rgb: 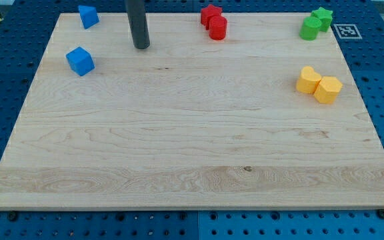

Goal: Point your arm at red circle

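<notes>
The dark rod's tip (141,47) rests on the pale wooden desk (192,153), well left of the red plastic circle (218,29), which touches the red star (210,14); this tool has no jaws, so it holds nothing.

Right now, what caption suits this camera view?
My tip rests on the wooden board, left of the red circle.

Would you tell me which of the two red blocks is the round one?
The red circle, the lower-right of the touching pair; the red star above it has points. My tip sits left of both.
</notes>
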Controlling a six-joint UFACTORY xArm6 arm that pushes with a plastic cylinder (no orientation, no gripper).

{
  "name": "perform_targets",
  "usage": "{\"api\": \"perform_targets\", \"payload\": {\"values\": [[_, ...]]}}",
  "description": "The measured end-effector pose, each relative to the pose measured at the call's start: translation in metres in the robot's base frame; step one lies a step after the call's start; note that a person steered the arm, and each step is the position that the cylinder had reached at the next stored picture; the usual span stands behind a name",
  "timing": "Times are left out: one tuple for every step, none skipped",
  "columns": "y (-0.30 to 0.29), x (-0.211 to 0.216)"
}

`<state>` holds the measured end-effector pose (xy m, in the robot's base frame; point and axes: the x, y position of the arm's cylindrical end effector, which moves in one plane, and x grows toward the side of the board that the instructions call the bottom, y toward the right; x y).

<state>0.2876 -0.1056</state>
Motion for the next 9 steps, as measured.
{"api": "perform_targets", "payload": {"values": [[0.022,0.000],[0.083,0.026],[0.147,0.048],[0.190,0.051],[0.193,0.051],[0.193,0.045],[0.193,0.019],[0.192,-0.006],[0.188,-0.039]]}}
